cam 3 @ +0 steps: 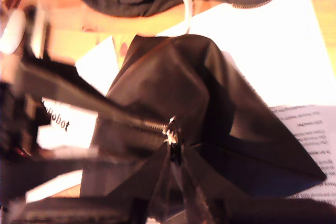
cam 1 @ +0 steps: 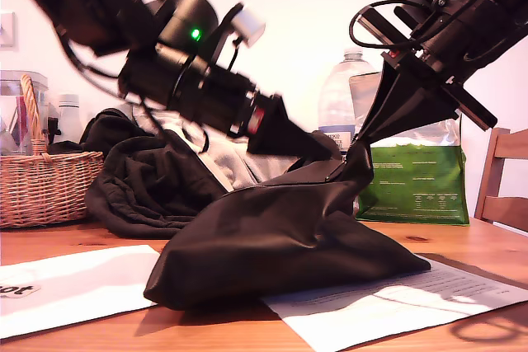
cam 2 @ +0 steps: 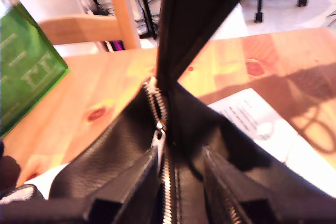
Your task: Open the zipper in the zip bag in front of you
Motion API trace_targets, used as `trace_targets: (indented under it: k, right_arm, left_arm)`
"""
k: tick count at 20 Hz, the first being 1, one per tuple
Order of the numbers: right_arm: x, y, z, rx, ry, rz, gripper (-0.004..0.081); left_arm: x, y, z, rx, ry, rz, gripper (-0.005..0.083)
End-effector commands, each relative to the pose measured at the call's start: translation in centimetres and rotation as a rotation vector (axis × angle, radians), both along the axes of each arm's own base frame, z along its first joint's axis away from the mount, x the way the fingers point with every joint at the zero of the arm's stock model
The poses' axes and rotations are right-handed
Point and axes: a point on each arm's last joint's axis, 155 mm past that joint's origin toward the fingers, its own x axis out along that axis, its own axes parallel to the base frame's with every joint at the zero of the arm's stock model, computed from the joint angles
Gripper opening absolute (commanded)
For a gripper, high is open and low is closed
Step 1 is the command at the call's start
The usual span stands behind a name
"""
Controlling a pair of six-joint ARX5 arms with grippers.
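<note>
Nearest, zip bag (cam 1: 280, 245) slumped on desk (cam 1: 462, 245), peak hoisted to tension zipper (cam 2: 157, 103). Second hand (cam 3: 176, 153) clamped on bag's corner, lifting; first hand (cam 2: 178, 171) straddling the teeth, grip uncertain. Behind, green pouch (cam 1: 417, 183).

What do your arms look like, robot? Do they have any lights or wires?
Both my arms are chunky and black. My first hand and my second hand are black pointed wedges. The first arm has a little green light, a white round cap and a red patch. Black cables loop off the second arm.
</note>
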Motion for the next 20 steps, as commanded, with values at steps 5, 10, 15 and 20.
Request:
trace_targets:
  k: [5,10,15,20]
  right_arm:
    - [-0.5,0.5,-0.3,-0.002,0.011,0.024,-0.0012]
    - [-0.5,0.5,-0.3,-0.005,0.005,0.030,-0.0013]
    - [-0.6,0.6,-0.3,-0.007,0.000,0.038,-0.0012]
    - [-0.5,0.6,-0.3,-0.006,-0.001,0.039,-0.0012]
  left_arm:
    - [0.1,-0.6,-1.7,0.061,0.147,-0.057,0.0236]
    - [-0.2,-0.5,-4.1,0.125,0.202,-0.089,0.0236]
    - [0.2,-0.8,-4.2,0.120,0.157,-0.100,0.0236]
    - [0.6,-1.0,-3.8,0.105,0.130,-0.099,0.0236]
